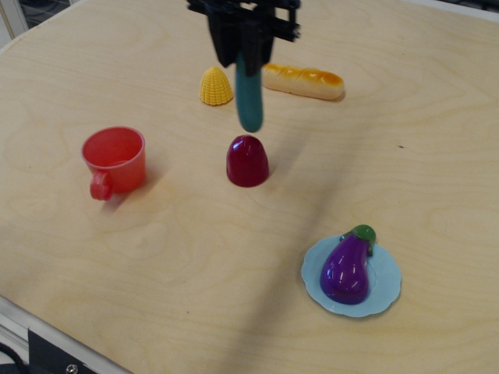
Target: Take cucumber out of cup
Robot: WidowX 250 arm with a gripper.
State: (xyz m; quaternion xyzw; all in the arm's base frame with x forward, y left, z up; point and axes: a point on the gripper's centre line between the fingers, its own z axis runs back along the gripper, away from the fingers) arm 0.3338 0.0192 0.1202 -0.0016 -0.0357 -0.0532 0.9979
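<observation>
Bench [437, 156]: pale plywood surface with visible grain, filling almost the whole frame; a metal edge is seen along the lower left corner.

Claw [248, 56]: black assembly, entering from the top centre of the frame. Its fingers are pressed onto the upper end of the cucumber, which is pinched between them and hangs below.

Plate [387, 290]: small light-blue disc, lower right of the frame, lying flat on the bench.

Eggplant [347, 269]: glossy purple toy with a green cap, laid on the plate, cap toward the upper right.

Bread roll [302, 80]: long golden toy loaf with a darker glazed top, upper centre-right, lying on the bench just right of the claw.

Cup [115, 161]: red-orange plastic, round loop handle turned toward the lower left; placed upright at the left of the frame, well apart from the cucumber. Nothing is seen inside it.

Cucumber [250, 100]: dark teal-green toy, smooth, rounded lower end. It is held roughly upright in the air, clear of the bench, above the dome and between the corn and the bread roll as seen in the frame.

Dome [247, 160]: dark red, glossy, rounded top, standing on the bench at centre, right of the cup.

Corn [216, 86]: small yellow ribbed cone, upper centre-left, just left of the cucumber.
</observation>
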